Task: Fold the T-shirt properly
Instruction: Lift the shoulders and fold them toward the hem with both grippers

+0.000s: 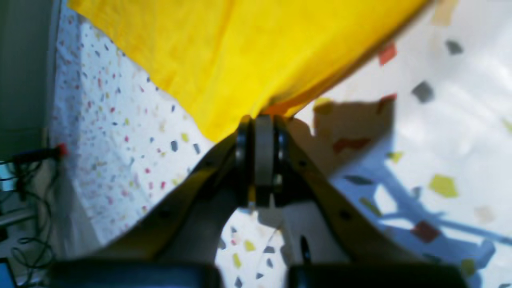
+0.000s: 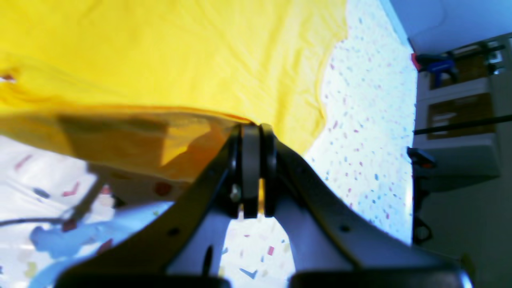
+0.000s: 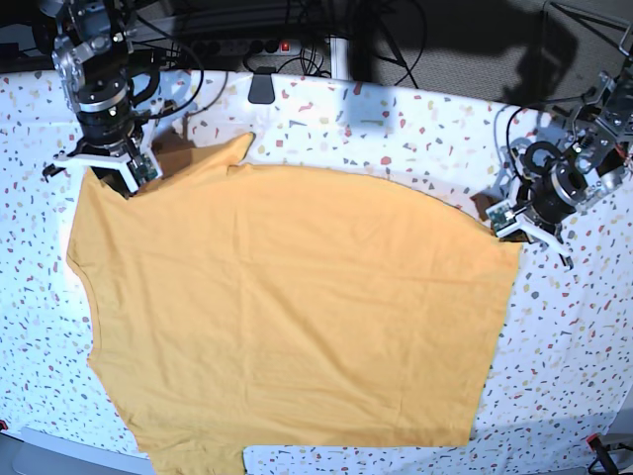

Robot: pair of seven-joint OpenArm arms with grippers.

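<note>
Fabric fills most of the base view: the T-shirt (image 3: 287, 317) lies spread flat, plain side up, across the speckled counter (image 3: 396, 124), a whole outline neither wrist camera catches. Up close, the left gripper (image 1: 262, 120) has its fingers (image 1: 242, 152) pressed together on a corner of the yellow cloth. Likewise the right gripper (image 2: 254, 128) pinches a raised edge, shadowed underneath.

A plain yellow-orange T-shirt (image 3: 287, 307) is being shown against a white worktop (image 3: 396, 119) speckled with multicoloured flecks.
</note>
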